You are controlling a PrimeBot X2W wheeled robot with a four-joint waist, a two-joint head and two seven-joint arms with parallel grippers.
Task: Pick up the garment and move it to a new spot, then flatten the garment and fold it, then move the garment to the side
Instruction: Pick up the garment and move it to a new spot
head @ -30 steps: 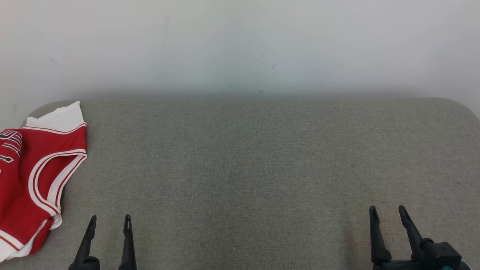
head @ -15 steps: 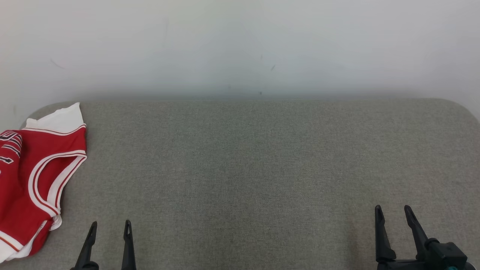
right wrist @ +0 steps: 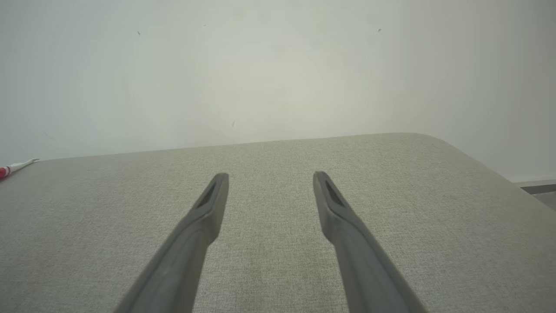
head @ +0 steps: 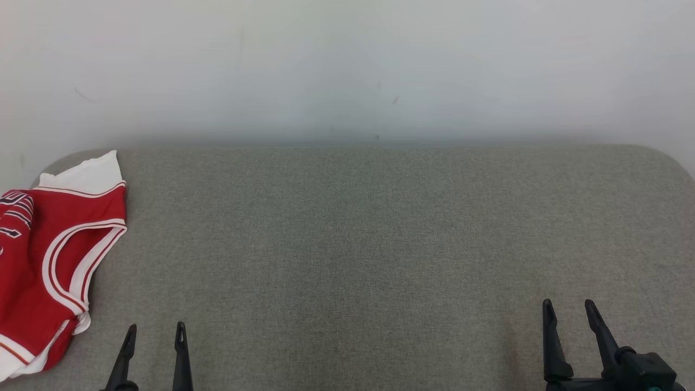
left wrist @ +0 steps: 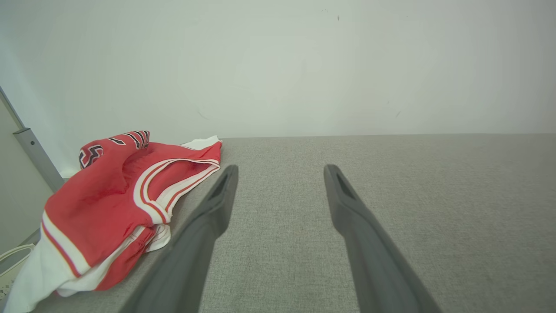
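garment: red jersey (head: 49, 271) with white-and-red striped trim, loosely folded, lying on the left edge of the grey padded tabletop (head: 380, 244), from the far-left corner most of the way down
long axis: runs far-to-near along that left edge; a white pointed bit aims at the far edge
writing: some black-and-white lettering on a crumpled fold, can't read it, no brand I can make out
left gripper (head: 156, 327): by the near edge, near the jersey but not touching it, fingers spread wide, nothing between them
right gripper (head: 568, 303): by the near-right corner, well apart from the jersey, fingers also spread, empty
behind: plain white wall (head: 347, 65)
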